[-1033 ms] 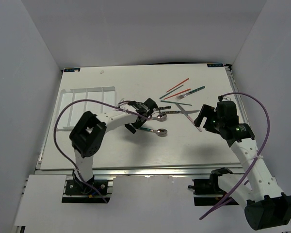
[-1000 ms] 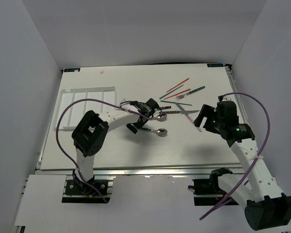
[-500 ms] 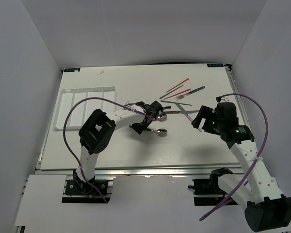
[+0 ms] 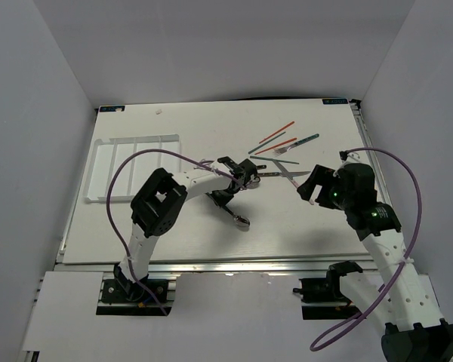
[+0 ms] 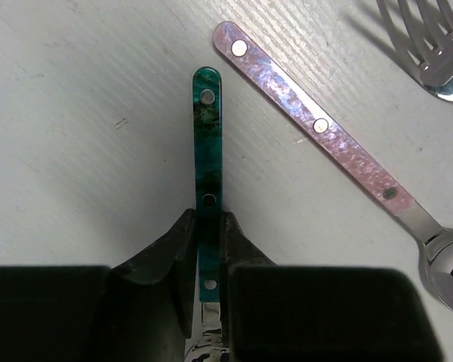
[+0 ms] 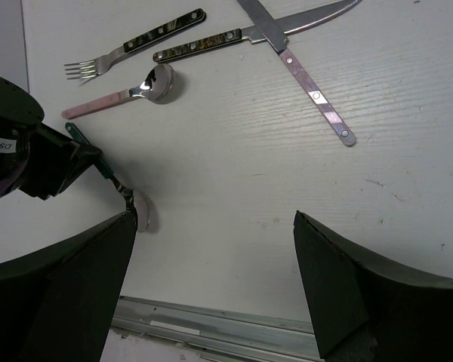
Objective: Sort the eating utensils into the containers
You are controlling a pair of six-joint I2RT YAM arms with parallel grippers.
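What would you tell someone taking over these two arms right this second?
Left gripper: shut on the teal spoon, gripping its handle.
Right gripper: open, holding nothing, above the table.
Tray: far left; no utensil shows in its slots.
Loose on the table: pink spoon beside the teal one, fork, pink knife crossing a dark knife, chopsticks farther back.
Done: nothing sorted yet.
Left: take the teal spoon to a slot, then everything else.
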